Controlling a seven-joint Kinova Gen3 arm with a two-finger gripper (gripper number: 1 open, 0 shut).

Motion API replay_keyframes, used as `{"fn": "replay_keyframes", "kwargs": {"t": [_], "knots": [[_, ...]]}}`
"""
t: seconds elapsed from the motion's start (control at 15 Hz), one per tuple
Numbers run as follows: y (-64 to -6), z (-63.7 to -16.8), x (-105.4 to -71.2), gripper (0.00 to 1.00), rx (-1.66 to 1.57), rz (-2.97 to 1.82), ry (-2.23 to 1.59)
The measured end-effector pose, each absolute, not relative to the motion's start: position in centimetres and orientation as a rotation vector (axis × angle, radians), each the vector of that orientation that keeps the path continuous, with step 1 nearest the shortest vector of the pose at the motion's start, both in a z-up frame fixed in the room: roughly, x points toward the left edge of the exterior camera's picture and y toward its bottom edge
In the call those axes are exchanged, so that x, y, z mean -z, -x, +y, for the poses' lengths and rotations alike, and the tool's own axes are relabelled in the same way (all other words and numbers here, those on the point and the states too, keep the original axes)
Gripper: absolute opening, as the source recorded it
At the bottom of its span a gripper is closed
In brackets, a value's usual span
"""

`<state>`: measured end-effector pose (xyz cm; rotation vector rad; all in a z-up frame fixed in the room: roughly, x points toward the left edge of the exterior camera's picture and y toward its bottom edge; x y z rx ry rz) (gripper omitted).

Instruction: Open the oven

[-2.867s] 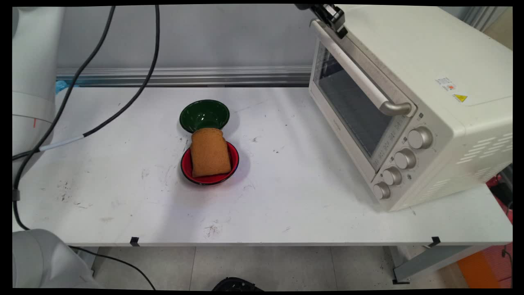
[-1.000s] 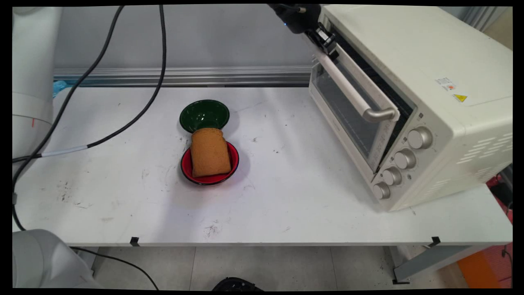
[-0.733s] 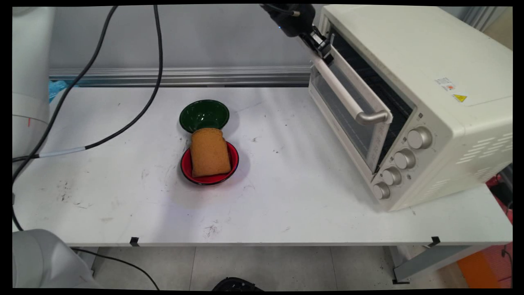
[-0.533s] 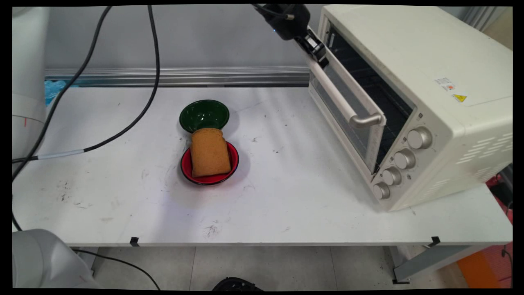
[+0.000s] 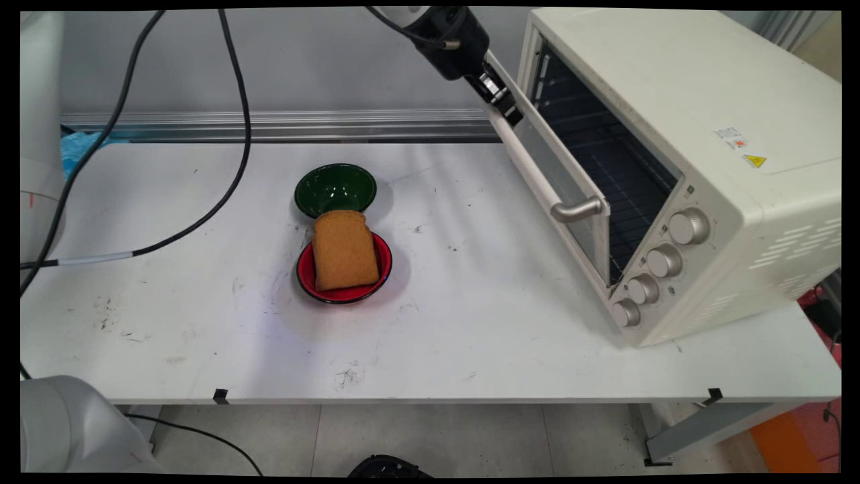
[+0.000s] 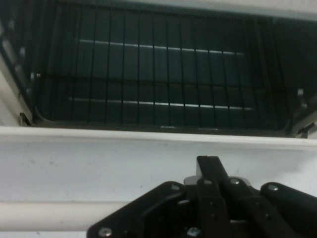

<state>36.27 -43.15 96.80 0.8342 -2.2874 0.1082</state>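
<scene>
Hooked behind the oven door's handle (image 5: 537, 178), the gripper (image 5: 508, 114); toast (image 5: 343, 249) in red bowl (image 5: 383, 267), green bowl (image 5: 335, 189) empty.

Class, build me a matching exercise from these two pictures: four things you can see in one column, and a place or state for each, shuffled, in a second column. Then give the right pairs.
Things
1. slice of bread
2. green bowl
3. oven door
4. gripper

Places or states
A. partly open, wire rack showing behind it
B. empty, just behind the red bowl
C. at the far end of the door handle
D. lying in the red bowl

Pairs: 1-D, 2-B, 3-A, 4-C
</scene>
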Motion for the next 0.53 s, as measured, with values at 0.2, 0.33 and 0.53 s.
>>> {"fn": "replay_keyframes", "kwargs": {"t": [0.2, 0.33, 0.53], "knots": [[-36.8, -42.7, -96.2, 0.00, -0.110, -2.297, -0.820], [-37.2, -42.6, -95.8, 0.00, -0.112, -2.303, -0.814], [-37.6, -42.4, -95.1, 0.00, -0.114, -2.310, -0.809]]}}
